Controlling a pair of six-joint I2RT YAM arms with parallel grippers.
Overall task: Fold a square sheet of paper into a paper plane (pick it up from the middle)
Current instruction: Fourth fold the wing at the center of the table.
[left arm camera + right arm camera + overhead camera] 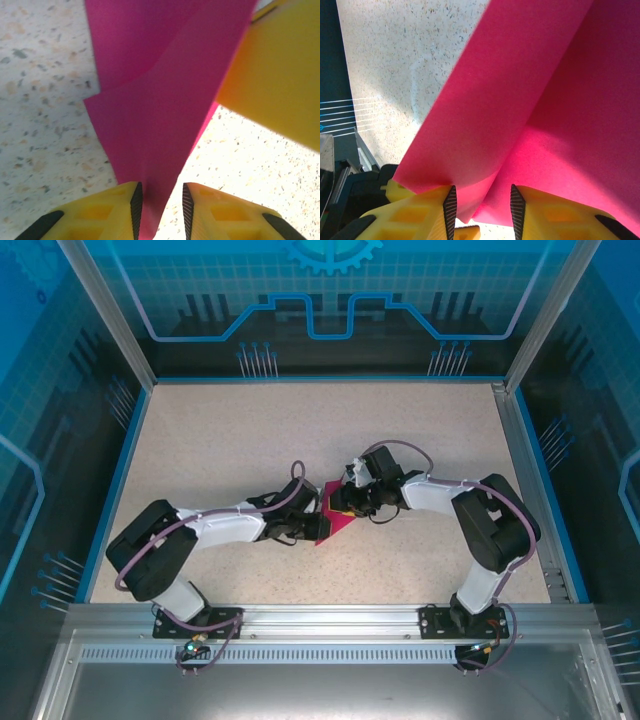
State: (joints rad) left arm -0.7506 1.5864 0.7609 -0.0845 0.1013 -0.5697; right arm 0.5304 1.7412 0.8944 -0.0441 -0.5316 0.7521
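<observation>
The magenta-pink paper [337, 524], partly folded, lies mid-table between both arms. In the left wrist view the paper [150, 100] shows a crease and narrows to a strip that runs between the fingers of my left gripper [160, 202]. Those jaws stand apart, with bare table showing beside the right pad. My left gripper [306, 531] is at the paper's left edge and my right gripper [352, 507] at its upper right. In the right wrist view a raised flap of paper [520, 100] curls between the fingers of my right gripper [482, 205], whose pads stand apart.
The speckled table [250, 440] has a blue rim and transparent walls around it. A yellow finger of the right gripper [280, 80] sits close to the paper in the left wrist view. Open tabletop lies behind and to both sides of the arms.
</observation>
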